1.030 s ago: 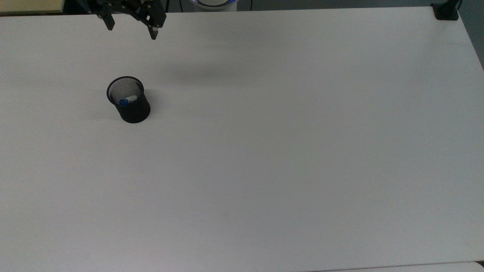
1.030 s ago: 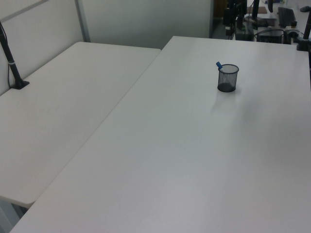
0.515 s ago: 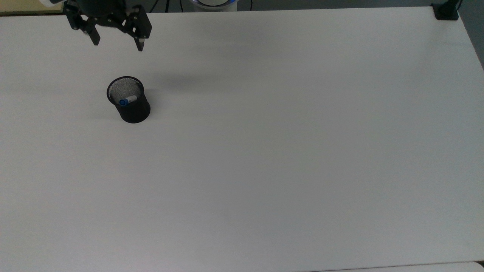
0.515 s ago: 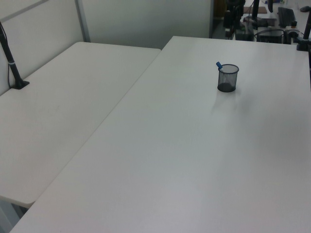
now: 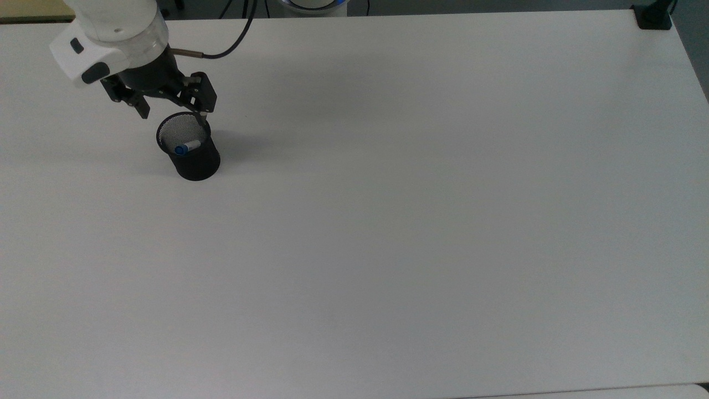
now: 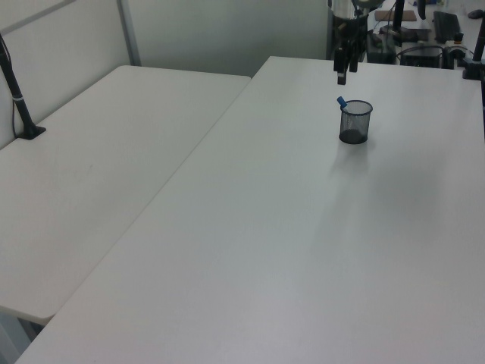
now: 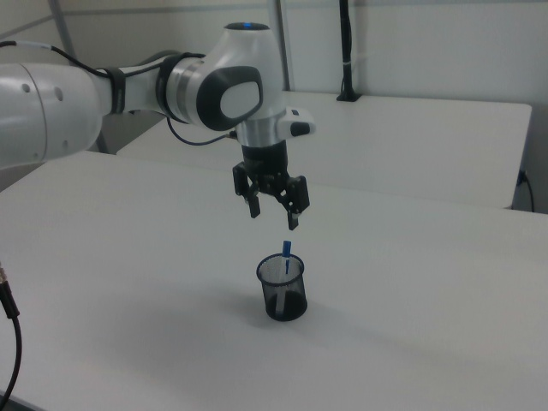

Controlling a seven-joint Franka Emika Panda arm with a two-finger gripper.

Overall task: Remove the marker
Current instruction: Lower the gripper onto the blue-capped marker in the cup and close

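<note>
The marker [image 5: 185,148] stands inside a black mesh cup [image 5: 191,149], leaning on its rim. Its blue cap [image 7: 287,249] sticks up just above the rim; the blue tip [image 6: 341,101] also shows in the left view. My gripper [image 5: 173,115] hangs open above the cup, a little toward the top view's upper left of it. In the right view the gripper [image 7: 274,218] is clearly higher than the marker's cap, with nothing between the fingers. The cup [image 6: 355,121] sits upright on the white table [image 5: 388,221].
A second white table [image 6: 98,167] adjoins at the left view's left. A black post base [image 5: 653,16] is clamped at the top view's upper right corner. My white arm [image 7: 128,94] reaches in from the right view's left.
The gripper has come down the top view from the table's far edge toward the cup, still open, and the white wrist has entered the picture. The cup and marker have not moved.
</note>
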